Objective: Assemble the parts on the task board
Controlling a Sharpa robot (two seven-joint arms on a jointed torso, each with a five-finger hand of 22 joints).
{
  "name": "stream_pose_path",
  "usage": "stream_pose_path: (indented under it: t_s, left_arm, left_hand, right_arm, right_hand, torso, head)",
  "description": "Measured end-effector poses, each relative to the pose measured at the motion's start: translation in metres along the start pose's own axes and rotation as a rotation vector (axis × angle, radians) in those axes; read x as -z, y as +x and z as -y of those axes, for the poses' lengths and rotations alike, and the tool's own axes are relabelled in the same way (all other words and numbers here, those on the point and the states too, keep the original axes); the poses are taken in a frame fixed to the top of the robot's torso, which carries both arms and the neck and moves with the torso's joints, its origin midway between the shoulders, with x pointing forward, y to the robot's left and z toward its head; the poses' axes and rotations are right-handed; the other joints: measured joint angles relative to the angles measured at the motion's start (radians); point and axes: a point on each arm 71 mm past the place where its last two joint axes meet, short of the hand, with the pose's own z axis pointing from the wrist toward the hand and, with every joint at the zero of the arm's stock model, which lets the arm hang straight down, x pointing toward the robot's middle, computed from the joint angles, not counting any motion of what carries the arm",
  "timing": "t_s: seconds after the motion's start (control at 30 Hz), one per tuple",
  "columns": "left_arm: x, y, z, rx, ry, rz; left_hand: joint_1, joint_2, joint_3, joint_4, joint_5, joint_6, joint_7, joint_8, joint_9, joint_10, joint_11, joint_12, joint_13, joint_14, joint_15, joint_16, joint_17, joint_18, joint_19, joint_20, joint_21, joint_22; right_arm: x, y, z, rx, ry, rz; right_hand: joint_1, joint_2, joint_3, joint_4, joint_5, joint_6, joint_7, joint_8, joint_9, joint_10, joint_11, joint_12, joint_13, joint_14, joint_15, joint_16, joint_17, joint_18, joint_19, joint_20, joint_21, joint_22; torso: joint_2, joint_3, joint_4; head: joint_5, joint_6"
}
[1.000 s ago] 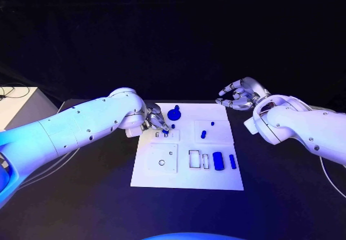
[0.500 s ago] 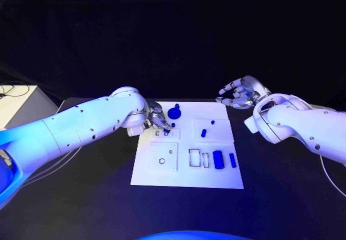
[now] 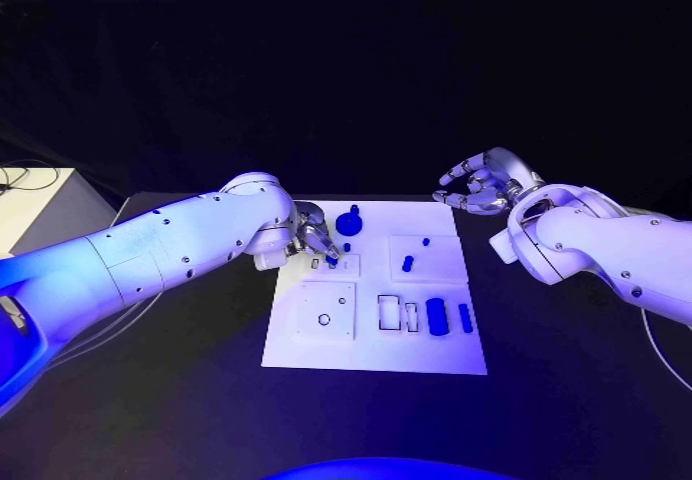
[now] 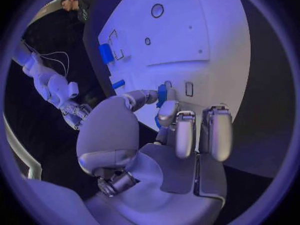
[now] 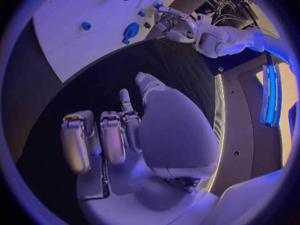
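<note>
Reaching over the board (image 3: 375, 352), the left hand (image 3: 315, 243) sits low at the board's far-left corner region, by its left edge. Its fingertips (image 4: 164, 96) pinch a small blue peg (image 4: 162, 93) and hold it upright, touching or just above the board beside a small rectangular slot (image 4: 189, 89); whether the peg is seated in a hole cannot be told. The other fingers of that hand are curled loosely alongside.

The right hand (image 3: 480, 184) hovers off the board, above the black table (image 3: 173, 400) past the board's far-right corner. Its fingers are apart and gently curved, and it holds nothing.

On the board, a round blue knob (image 3: 349, 224) stands near the far edge, just beside the left hand. A short blue pin (image 3: 408, 265) lies on the raised square towards the right, with a tiny blue stud (image 3: 427, 244) just beyond it. Nearer the robot, a thick blue block (image 3: 437, 318) and a thin blue bar (image 3: 464, 319) lie side by side, next to an outlined rectangular recess (image 3: 389, 314). A raised square with a small round hole (image 3: 323, 320) sits to the left of them.
</note>
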Motion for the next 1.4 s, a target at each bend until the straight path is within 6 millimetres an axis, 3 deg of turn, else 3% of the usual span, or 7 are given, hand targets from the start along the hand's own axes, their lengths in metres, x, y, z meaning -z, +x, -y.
stream_pose_path:
  t_s: [0.63, 0.83, 1.4]
  left_arm:
    - [-0.0018, 0.003, -0.003, -0.029, -0.014, -0.012]
    - [-0.0023, 0.0038, -0.0028, -0.032, -0.015, -0.014]
    - [-0.0026, 0.0049, -0.0029, -0.033, -0.015, -0.013]
  left_hand:
    - [0.004, 0.004, 0.0, 0.0, -0.001, 0.0, 0.0, -0.001, 0.0, 0.0, 0.0, -0.004, -0.003, 0.0, 0.0, 0.0, 0.0, 0.0, 0.004, -0.004, 0.0, 0.0]
    - [0.004, 0.004, 0.0, 0.0, -0.001, 0.0, 0.0, -0.002, 0.046, 0.0, 0.0, -0.004, -0.004, 0.0, 0.0, 0.0, 0.0, 0.0, 0.004, -0.004, 0.0, 0.0]
    - [0.001, 0.007, 0.0, 0.0, -0.004, 0.0, 0.0, 0.001, 0.058, 0.0, 0.0, -0.004, -0.003, -0.001, 0.0, 0.0, 0.0, 0.0, 0.004, -0.004, 0.0, 0.0]
  right_arm:
    - [0.0001, 0.0, -0.0004, 0.002, -0.002, 0.003]
    - [0.0002, 0.0, -0.0004, 0.003, -0.002, 0.003]
    - [0.0003, 0.0, -0.0005, 0.004, -0.002, 0.003]
  right_hand:
    - [0.0, 0.0, 0.0, 0.0, 0.0, 0.0, 0.0, 0.0, 0.0, 0.0, 0.0, 0.0, 0.0, 0.0, 0.0, 0.0, 0.0, 0.0, 0.0, 0.0, 0.0, 0.0]
    - [0.0, 0.0, 0.0, 0.0, 0.0, 0.0, 0.0, 0.0, 0.001, 0.0, 0.0, 0.0, 0.0, 0.0, 0.0, 0.0, 0.0, 0.0, 0.0, 0.0, 0.0, 0.0]
    - [-0.01, -0.001, 0.003, 0.003, 0.0, 0.0, 0.0, 0.0, 0.002, 0.0, 0.0, 0.0, 0.0, 0.0, 0.0, 0.0, 0.0, 0.0, 0.0, 0.0, 0.0, 0.0]
  torso:
    - [0.0, -0.0005, 0.0001]
    - [0.001, 0.0, 0.0]
    - [0.0, 0.0007, 0.0002]
  head:
    - [0.002, -0.005]
    - [0.001, -0.007]
    - [0.001, -0.01]
